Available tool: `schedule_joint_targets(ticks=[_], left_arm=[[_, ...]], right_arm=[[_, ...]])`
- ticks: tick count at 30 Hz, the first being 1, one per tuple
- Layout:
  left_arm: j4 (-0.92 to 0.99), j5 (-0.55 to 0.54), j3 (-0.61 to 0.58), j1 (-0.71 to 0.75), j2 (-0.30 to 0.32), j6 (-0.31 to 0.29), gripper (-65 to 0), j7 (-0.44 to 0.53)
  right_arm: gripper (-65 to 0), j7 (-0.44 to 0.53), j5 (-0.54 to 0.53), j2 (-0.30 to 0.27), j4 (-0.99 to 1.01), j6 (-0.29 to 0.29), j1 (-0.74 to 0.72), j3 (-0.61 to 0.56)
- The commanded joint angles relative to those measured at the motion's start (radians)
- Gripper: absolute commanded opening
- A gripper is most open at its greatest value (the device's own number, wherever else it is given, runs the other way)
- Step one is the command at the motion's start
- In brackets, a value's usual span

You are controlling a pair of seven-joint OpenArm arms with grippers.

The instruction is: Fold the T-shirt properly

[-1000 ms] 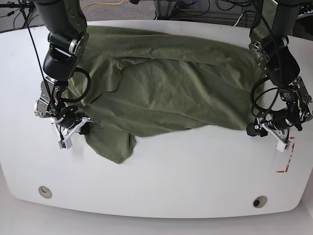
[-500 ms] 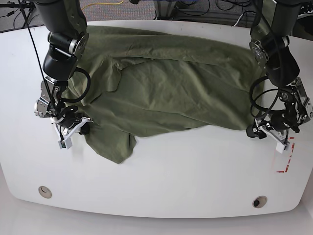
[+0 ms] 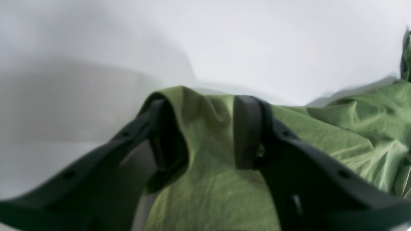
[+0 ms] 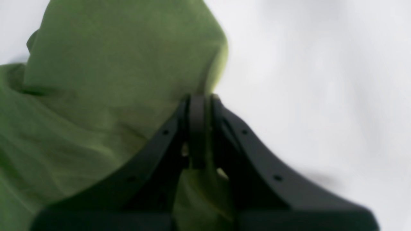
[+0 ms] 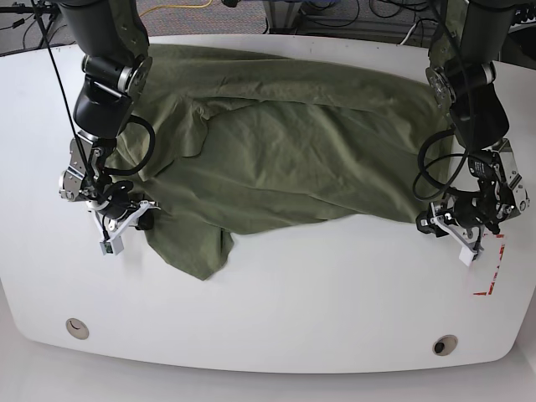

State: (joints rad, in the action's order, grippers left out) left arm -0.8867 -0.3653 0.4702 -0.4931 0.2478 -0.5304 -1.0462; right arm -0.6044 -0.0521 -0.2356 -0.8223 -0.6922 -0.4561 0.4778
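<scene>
One large, wrinkled olive-green cotton T-shirt (image 5: 285,151) lies spread across the far half of one white, rounded tabletop (image 5: 276,310), with a single flap of cloth (image 5: 194,247) hanging toward the near edge on the base view's left. Two black robot arms reach down to it, one at each side edge of the shirt. The right claw (image 4: 197,106), on the base view's left, has its two dark fingers pressed together on a fold of the green fabric at the shirt's edge, so it grips the T-shirt. The left claw (image 3: 205,125), on the base view's right, stands with its two fingers parted and a raised ridge of the shirt's edge between them; the cloth touches the inner faces, yet the fingers are not pinched tight, so it is open around the fabric. Two round holes (image 5: 77,327) sit in the tabletop near its front edge, and one red corner mark (image 5: 492,272) lies just beside the left claw.
</scene>
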Motion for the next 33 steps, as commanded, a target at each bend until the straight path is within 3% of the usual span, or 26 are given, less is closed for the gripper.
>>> schedule_joint_targets(ticks=[1, 3, 9, 12, 20, 33], left_arm=[[-0.013, -0.019, -0.008, -0.028, 0.014, 0.003, -42.6, 0.014], [-0.013, -0.019, -0.017, -0.026, 0.014, 0.003, -44.0, 0.014], [-0.018, -0.019, -0.037, -0.009, 0.025, 0.005, -60.1, 0.016], [-0.019, -0.021, -0.037, -0.008, 0.035, 0.005, -64.4, 0.016], [-0.153, -0.025, -0.031, 0.006, 0.034, 0.005, -64.6, 0.005], [-0.395, -0.027, -0.031, 0.035, 0.017, -0.001, -64.6, -0.105]], right_arm=[[-63.9, 0.005, -0.002, -0.014, -0.015, -0.006, -0.022, 0.0], [-63.9, 0.005, -0.002, -0.014, -0.015, -0.006, -0.022, 0.0], [-63.9, 0.005, -0.004, -0.014, -0.016, -0.006, -0.022, 0.0], [-63.9, 0.005, -0.004, -0.014, -0.016, -0.006, -0.022, 0.0], [-64.0, 0.002, -0.004, -0.015, -0.073, -0.006, -0.027, 0.003], [-63.9, -0.139, -0.004, -0.009, -0.272, -0.006, -0.022, 0.003]])
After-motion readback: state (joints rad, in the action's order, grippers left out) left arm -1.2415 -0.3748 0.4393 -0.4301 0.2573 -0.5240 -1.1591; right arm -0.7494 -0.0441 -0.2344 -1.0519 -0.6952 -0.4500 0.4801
